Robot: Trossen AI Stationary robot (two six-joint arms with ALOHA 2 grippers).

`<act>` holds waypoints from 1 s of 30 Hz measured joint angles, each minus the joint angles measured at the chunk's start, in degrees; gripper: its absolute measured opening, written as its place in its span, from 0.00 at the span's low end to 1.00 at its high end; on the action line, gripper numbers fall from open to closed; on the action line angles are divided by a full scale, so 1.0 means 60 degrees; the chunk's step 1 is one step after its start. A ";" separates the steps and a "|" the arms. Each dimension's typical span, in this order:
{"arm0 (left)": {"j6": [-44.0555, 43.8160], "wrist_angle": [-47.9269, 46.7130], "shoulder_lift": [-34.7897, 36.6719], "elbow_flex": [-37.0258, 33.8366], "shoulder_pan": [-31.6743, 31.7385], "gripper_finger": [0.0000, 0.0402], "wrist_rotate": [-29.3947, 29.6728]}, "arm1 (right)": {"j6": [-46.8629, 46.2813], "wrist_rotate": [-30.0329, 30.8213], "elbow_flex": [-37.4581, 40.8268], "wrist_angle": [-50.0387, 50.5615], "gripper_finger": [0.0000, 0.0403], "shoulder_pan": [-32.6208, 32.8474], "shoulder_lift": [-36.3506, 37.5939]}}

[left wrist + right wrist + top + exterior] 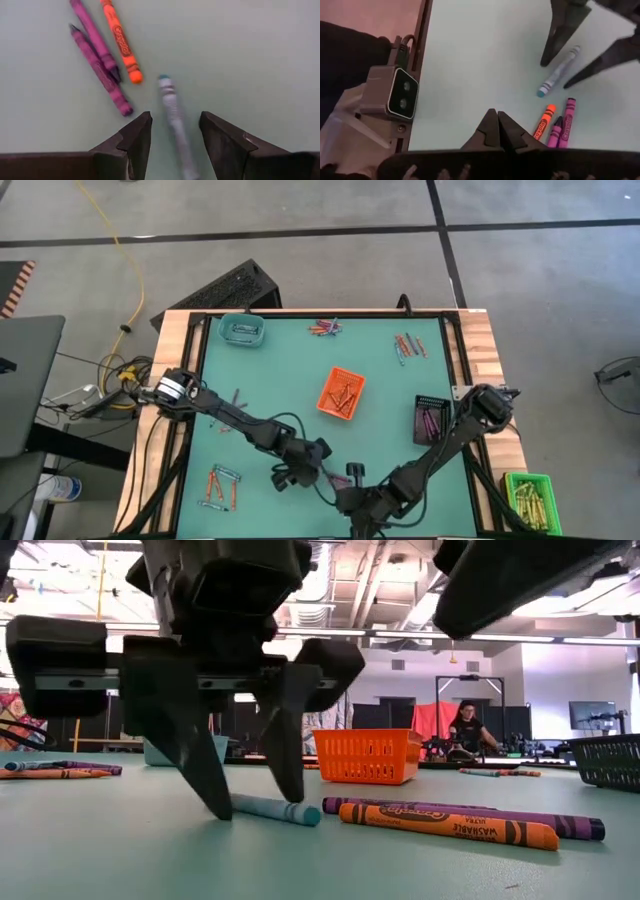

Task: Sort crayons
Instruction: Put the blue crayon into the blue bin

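A blue-grey crayon (172, 107) lies flat on the green table top (290, 360), near its front edge. My left gripper (175, 118) stands open over it, slanting down, one finger on each side of the crayon (278, 809); I see no touch. Right beside it lie an orange crayon (121, 42) and two purple-pink crayons (95, 37). My right gripper (498, 120) is shut, holds nothing, and hovers just nearer the front edge, short of the orange crayon (544, 122). More crayons lie in loose groups (325, 328), (410, 345), (222, 485).
A teal tray (241, 330) stands at the far left, an orange tray (341, 393) mid-table and a dark tray (430, 420) at the right. A green tray (530, 495) holds yellow-olive sticks. A camera (395, 95) sits at the near edge. A person (465, 725) sits far behind.
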State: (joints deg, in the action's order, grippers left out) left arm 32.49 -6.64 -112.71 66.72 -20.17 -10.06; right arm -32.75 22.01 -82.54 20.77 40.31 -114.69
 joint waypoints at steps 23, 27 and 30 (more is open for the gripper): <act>0.0146 -0.0857 -0.0007 0.0087 -0.0141 0.02 0.0178 | 0.0039 0.0171 0.0000 0.0245 0.00 0.0109 -0.0001; 0.0146 -0.0964 -0.0007 0.0087 -0.0206 0.01 0.0297 | 0.0040 0.0158 0.0000 0.0248 0.00 0.0159 -0.0001; 0.0114 -0.1065 -0.0004 0.0084 -0.0243 0.01 0.0323 | 0.0040 0.0147 0.0000 0.0248 0.00 0.0169 -0.0001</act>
State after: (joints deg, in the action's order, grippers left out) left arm 33.17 -13.02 -112.73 67.22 -21.62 -8.12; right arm -32.51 22.89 -82.54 22.26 41.33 -114.69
